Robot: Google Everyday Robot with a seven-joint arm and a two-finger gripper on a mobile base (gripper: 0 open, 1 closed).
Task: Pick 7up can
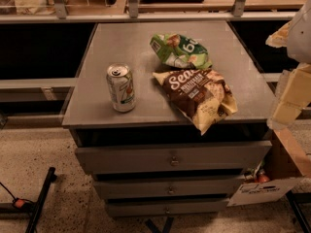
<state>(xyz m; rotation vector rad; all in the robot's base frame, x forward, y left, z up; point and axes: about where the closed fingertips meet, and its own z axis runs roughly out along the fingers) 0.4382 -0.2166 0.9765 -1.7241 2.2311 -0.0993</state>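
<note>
The 7up can [120, 88] stands upright on the left front part of the grey cabinet top [126, 42], its silver top and pull tab showing. My gripper [287, 100] hangs at the right edge of the view, beyond the cabinet's right side, far from the can and holding nothing that I can see. The can stands apart from both bags.
A green chip bag [181, 50] lies at the middle back of the top. A brown-and-yellow snack bag [199, 95] lies in front of it, reaching the front edge. Below are three grey drawers [171, 159]. A cardboard box [286, 171] sits at lower right. A railing [146, 16] runs behind.
</note>
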